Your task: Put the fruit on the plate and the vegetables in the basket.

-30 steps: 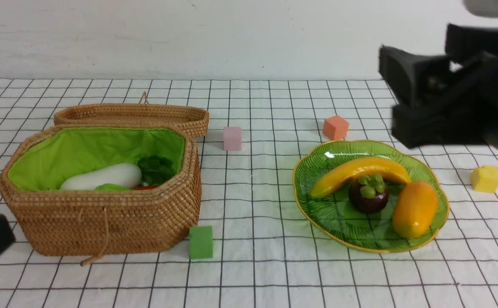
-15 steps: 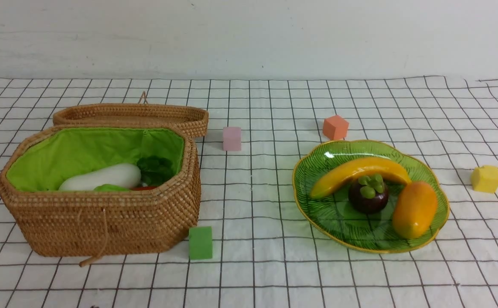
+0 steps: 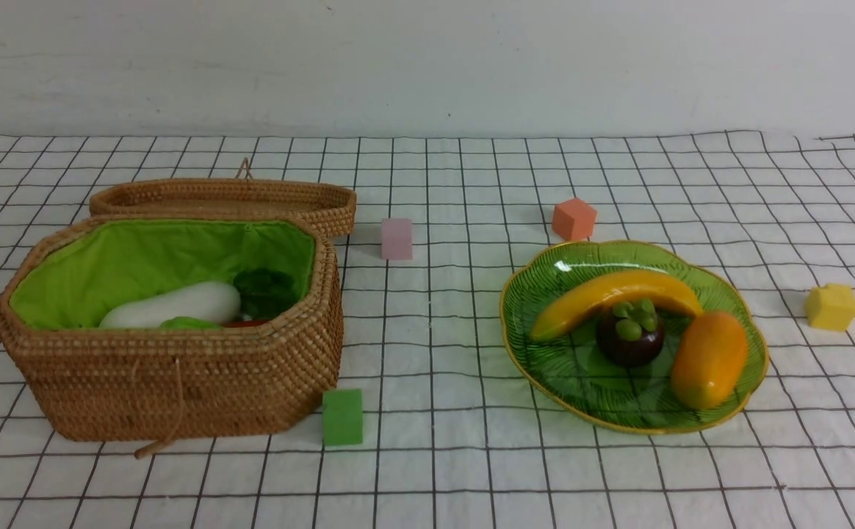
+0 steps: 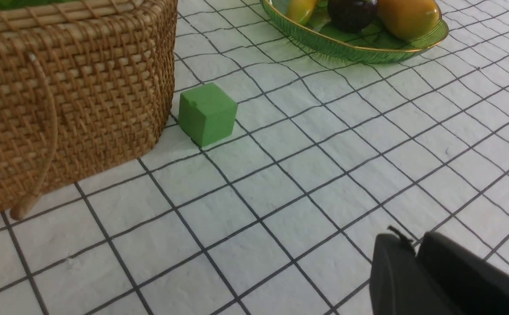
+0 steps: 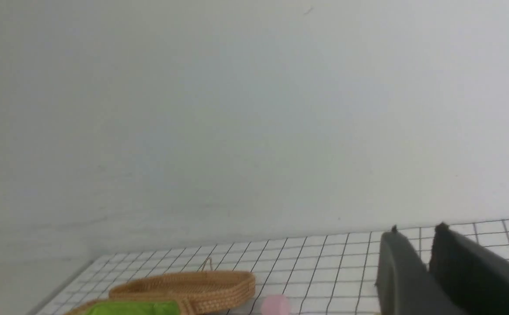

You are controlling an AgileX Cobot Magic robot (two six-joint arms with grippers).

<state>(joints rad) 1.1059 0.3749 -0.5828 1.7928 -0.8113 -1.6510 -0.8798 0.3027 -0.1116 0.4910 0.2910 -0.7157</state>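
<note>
Both arms had gone from the front camera's view. The left gripper was closed on nothing; the right gripper was nearly closed, empty.

the front camera faces the whole table. the left wrist camera looks low and close at the basket and plate; the right wrist camera faces the wall.

A green cube sits just beside the wicker basket on the checked bench, the green plate with its fruit lies farther off, and the left gripper shows its jaws nearly together.
</note>
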